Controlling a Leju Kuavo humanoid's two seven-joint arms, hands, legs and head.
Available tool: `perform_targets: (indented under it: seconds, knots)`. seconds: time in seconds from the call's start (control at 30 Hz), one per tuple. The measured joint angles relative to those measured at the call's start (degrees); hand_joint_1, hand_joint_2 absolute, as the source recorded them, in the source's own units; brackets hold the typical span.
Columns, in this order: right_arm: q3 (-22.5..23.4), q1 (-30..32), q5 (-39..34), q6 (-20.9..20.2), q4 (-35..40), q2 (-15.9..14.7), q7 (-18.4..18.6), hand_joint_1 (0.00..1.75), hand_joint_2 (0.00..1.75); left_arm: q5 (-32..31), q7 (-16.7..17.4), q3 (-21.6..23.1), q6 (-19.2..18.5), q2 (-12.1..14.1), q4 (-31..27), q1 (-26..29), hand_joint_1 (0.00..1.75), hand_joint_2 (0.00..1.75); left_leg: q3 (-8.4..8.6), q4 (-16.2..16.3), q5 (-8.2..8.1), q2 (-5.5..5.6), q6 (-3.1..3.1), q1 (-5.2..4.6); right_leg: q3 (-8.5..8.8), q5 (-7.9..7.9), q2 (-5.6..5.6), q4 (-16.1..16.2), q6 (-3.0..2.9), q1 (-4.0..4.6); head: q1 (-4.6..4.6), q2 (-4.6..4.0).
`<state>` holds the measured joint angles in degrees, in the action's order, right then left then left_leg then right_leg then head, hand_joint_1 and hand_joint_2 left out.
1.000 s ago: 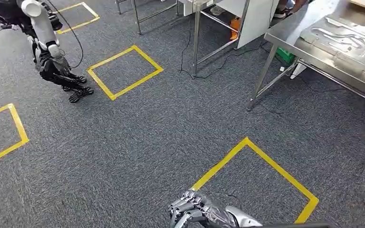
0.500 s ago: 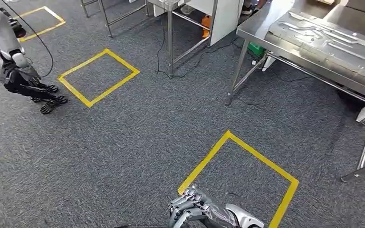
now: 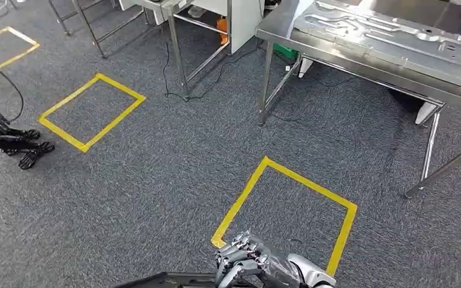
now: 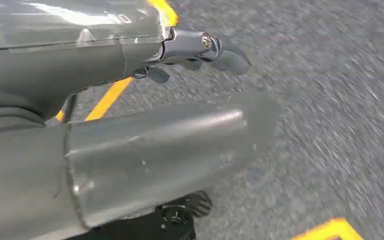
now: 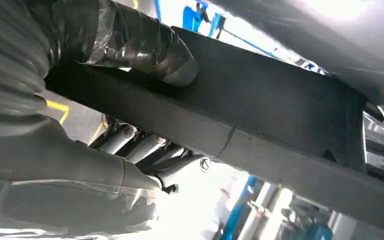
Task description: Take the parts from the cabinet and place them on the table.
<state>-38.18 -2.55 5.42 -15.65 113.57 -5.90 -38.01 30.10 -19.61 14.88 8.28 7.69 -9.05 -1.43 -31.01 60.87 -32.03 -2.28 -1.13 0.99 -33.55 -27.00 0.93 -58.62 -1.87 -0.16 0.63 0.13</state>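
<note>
My right hand (image 3: 244,264) is low at the front of the head view, above a yellow taped square (image 3: 288,210) on the carpet. It grips a long black part (image 5: 260,125); in the right wrist view the thumb (image 5: 135,42) wraps over the part's edge and the darker fingers lie under it. A dark edge of that part (image 3: 168,279) pokes in beside the hand. My left hand (image 4: 145,145) hangs over the grey carpet with thumb and fingers (image 4: 215,47) apart and nothing between them. The steel table (image 3: 360,63) stands ahead on the right, with pressed metal sheets (image 3: 396,33) lying on it.
Another robot's legs and feet (image 3: 12,141) stand at the far left. A second yellow floor square (image 3: 90,111) lies ahead on the left. Metal frame legs (image 3: 177,54) and cables (image 3: 216,81) are behind it. The table's legs (image 3: 429,153) reach the carpet on the right.
The whole picture has shifted: the camera has turned, so the table now sits nearer the middle and the other robot at the left edge. The part's dark edge has come further into view.
</note>
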Motion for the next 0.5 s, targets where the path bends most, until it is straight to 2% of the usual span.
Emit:
perform_targets:
  seconds: [0.03, 0.07, 0.1, 0.13, 0.17, 0.23, 0.27, 0.3, 0.33, 0.37, 0.43, 0.47, 0.5]
  knots:
    - [0.0, 0.0, 0.0, 0.0, 0.0, 0.0, 0.0, 1.66, 1.75, 0.1, 0.1, 0.0, 0.0, 0.1, 0.0, 0.0, 0.0, 0.0, -2.13, 4.5, -2.37, 1.16, -0.1, 0.0, -0.04, -0.01, -0.51, 0.0, -0.16, 0.01, 0.0, 0.0]
    - [0.0, 0.0, 0.0, 0.0, 0.0, 0.0, 0.0, 1.66, 1.75, 0.2, 0.2, 0.0, 0.0, 0.2, 0.0, 0.1, 0.0, 0.0, -4.71, 9.8, -4.67, 1.69, -0.22, 0.0, -0.07, -0.02, -1.18, 0.0, -0.26, 0.09, 0.0, 0.02]
    - [0.0, 0.0, 0.1, 0.0, 0.0, 0.0, 0.0, 1.66, 1.75, 0.3, 0.3, 0.0, 0.0, 0.2, 0.0, 0.1, 0.0, 0.0, -6.54, 13.3, -5.73, 1.8, -0.25, -0.01, -0.1, -0.04, -1.82, -0.1, -0.31, 0.19, 0.0, 0.02]
    - [0.0, 0.1, 0.2, 0.0, 0.0, 0.0, 0.0, 1.66, 1.75, 0.4, 0.4, 0.0, 0.0, 0.2, 0.0, 0.4, 0.0, 0.0, -7.56, 15.0, -5.43, 1.81, -0.19, -0.01, -0.09, -0.05, -2.59, -0.2, -0.32, 0.28, 0.0, 0.0]
    - [0.0, 0.1, 0.2, 0.0, 0.0, 0.0, 0.0, 1.66, 1.75, 0.4, 0.4, 0.0, 0.0, 0.3, 0.0, 0.5, 0.0, 0.0, -7.21, 13.7, -3.8, 1.87, -0.02, -0.01, 0.0, -0.07, -3.33, -0.3, -0.33, 0.34, 0.0, 0.02]
    - [0.0, 0.0, 0.4, 0.0, 0.0, 0.0, -0.1, 1.66, 1.75, 0.5, 0.5, 0.0, -0.1, 0.4, 0.0, 0.4, 0.0, 0.0, -3.53, 4.7, 1.88, 2.56, 0.53, -0.02, 0.23, -0.15, -4.64, -0.4, -0.29, 0.44, 0.0, 0.02]
    - [0.0, 0.0, 0.5, 0.0, 0.0, 0.0, -0.1, 1.66, 1.75, 0.5, 0.5, 0.0, -0.1, 0.6, 0.0, 0.4, 0.0, 0.0, -1.31, -0.5, 4.35, 4.26, 0.92, -0.01, 0.31, -0.22, -5.21, -0.5, -0.19, 0.44, 0.0, 0.02]
    - [0.0, 0.0, 0.5, 0.1, 0.0, 0.0, -0.1, 1.66, 1.75, 0.4, 0.7, 0.0, -0.1, 0.8, 0.0, 0.5, 0.0, 0.0, -0.58, -2.0, 3.28, 6.37, 1.25, -0.03, 0.08, -0.25, -5.64, -0.6, 0.04, 0.7, -0.02, 0.0]
    - [0.0, 0.0, 0.6, 0.1, 0.0, 0.0, -0.1, 1.66, 1.75, 0.3, 0.7, 0.0, -0.2, 0.8, 0.0, 0.4, 0.0, 0.0, -0.27, -2.7, 3.44, 5.96, 1.22, -0.12, -0.33, -0.14, -6.39, -0.8, 0.38, 0.4, 0.0, 0.02]
    - [0.0, 0.0, 0.6, 0.2, 0.0, 0.0, -0.1, 1.66, 1.75, 0.3, 0.8, 0.0, -0.2, 0.9, 0.0, 0.3, 0.0, 0.0, -0.34, -2.8, 3.43, 5.61, 1.34, -0.35, -0.49, 0.02, -6.66, -0.7, 0.71, 0.16, -0.02, 0.0]
    - [0.0, 0.1, 0.5, 0.5, 0.0, -0.1, -0.2, 1.66, 1.75, -0.3, 0.8, 0.0, -0.2, 0.9, 0.0, 0.1, 0.0, 0.0, -0.11, -3.2, 3.74, 4.55, 1.85, -0.34, -0.57, 0.31, -7.82, -0.4, 1.41, 0.09, 0.0, 0.0]
    - [0.1, 0.2, 0.4, 0.7, 0.1, -0.2, -0.2, 1.66, 1.75, -0.4, 0.8, 0.0, -0.1, 0.8, 0.0, 0.0, 0.0, 0.0, 0.17, -3.8, 4.16, 3.68, 2.33, 0.18, -0.59, -0.26, -6.28, -1.0, 1.65, 0.17, 0.0, 0.02]
    - [0.1, 0.2, 0.3, 0.9, 0.2, -0.3, -0.3, 1.66, 1.75, -0.6, 0.7, 0.0, -0.1, 0.8, 0.0, 0.0, 0.0, 0.0, 0.21, -3.9, 4.19, 3.19, 2.73, 0.11, -1.4, -1.79, -3.64, -2.8, 1.97, 0.46, -0.04, 0.02]
